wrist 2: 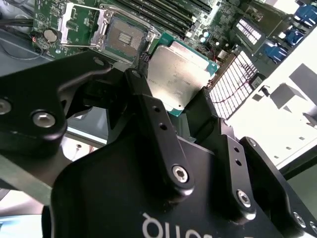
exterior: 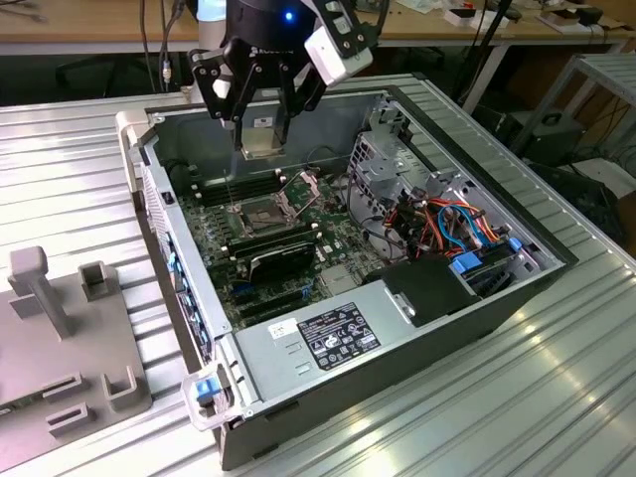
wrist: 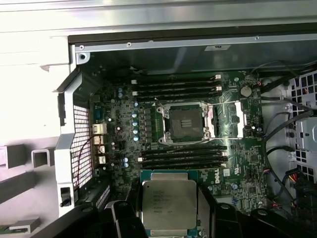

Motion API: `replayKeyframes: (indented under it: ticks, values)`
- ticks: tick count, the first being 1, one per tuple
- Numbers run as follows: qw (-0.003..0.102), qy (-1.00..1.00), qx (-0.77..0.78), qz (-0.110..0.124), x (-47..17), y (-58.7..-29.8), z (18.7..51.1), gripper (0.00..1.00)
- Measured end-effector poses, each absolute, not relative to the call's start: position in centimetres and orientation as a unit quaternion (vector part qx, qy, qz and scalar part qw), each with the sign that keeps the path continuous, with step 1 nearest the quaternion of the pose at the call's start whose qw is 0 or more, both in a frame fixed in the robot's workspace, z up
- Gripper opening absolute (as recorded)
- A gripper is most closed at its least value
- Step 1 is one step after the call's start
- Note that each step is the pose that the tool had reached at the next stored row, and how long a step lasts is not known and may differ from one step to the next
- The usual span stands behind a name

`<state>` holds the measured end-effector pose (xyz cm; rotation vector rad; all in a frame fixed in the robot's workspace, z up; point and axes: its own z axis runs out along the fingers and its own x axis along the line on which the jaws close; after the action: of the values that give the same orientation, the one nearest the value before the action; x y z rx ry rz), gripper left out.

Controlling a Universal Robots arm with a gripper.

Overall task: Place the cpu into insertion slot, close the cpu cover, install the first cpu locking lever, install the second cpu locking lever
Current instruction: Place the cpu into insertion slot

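My gripper (exterior: 260,127) hangs above the open computer case, shut on the cpu (exterior: 260,140), a flat square chip with a dull silver top. In both wrist views the cpu (wrist 2: 178,74) (wrist: 168,206) sits between the black fingers (wrist 2: 143,106), clamped at two opposite edges. The insertion slot (exterior: 260,215) (wrist: 185,121) (wrist 2: 124,37) lies bare on the green motherboard, below the chip and apart from it. The cpu cover (wrist: 230,119) (wrist 2: 79,22) (exterior: 299,191) is swung open beside the slot, on the exterior view's right of it.
Long black memory sticks (wrist: 178,87) (wrist: 183,156) flank the slot on two sides. A metal drive cage (exterior: 383,159), coloured cables (exterior: 452,224) and a boxed power supply (exterior: 328,333) fill the case's right half. A grey fixture (exterior: 60,328) stands on the ribbed table at the left.
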<state>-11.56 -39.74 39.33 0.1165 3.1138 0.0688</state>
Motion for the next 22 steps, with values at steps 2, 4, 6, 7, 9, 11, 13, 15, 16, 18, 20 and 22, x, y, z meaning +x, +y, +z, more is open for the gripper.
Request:
replayKeyframes:
  ticks: [2, 4, 6, 7, 9, 11, 13, 15, 16, 18, 20, 22]
  values:
    - [0.012, 0.999, 0.037, 0.022, -11.4, -39.7, 39.3, 0.55]
    - [0.012, 0.999, 0.037, 0.022, -11.1, -39.7, 39.3, 0.55]
    - [0.012, 0.999, 0.037, 0.022, -11.0, -39.7, 39.3, 0.55]
    - [0.012, 0.999, 0.037, 0.022, -10.9, -39.7, 39.3, 0.55]
    - [0.012, 0.999, 0.037, 0.022, -10.6, -39.6, 39.3, 0.55]
    - [0.012, 0.999, 0.037, 0.022, -10.3, -39.6, 39.3, 0.55]
    - [0.012, 0.999, 0.037, 0.022, -10.1, -39.5, 39.3, 0.55]
    - [0.012, 0.999, 0.037, 0.022, -10.0, -39.5, 39.3, 0.55]
    - [0.012, 0.999, 0.037, 0.022, -9.9, -39.5, 39.3, 0.55]
    - [0.012, 0.999, 0.037, 0.022, -9.8, -39.5, 39.3, 0.55]
    - [0.012, 0.999, 0.037, 0.022, -9.7, -39.5, 39.3, 0.55]
    - [0.012, 0.999, 0.038, 0.022, -9.7, -39.5, 39.3, 0.55]
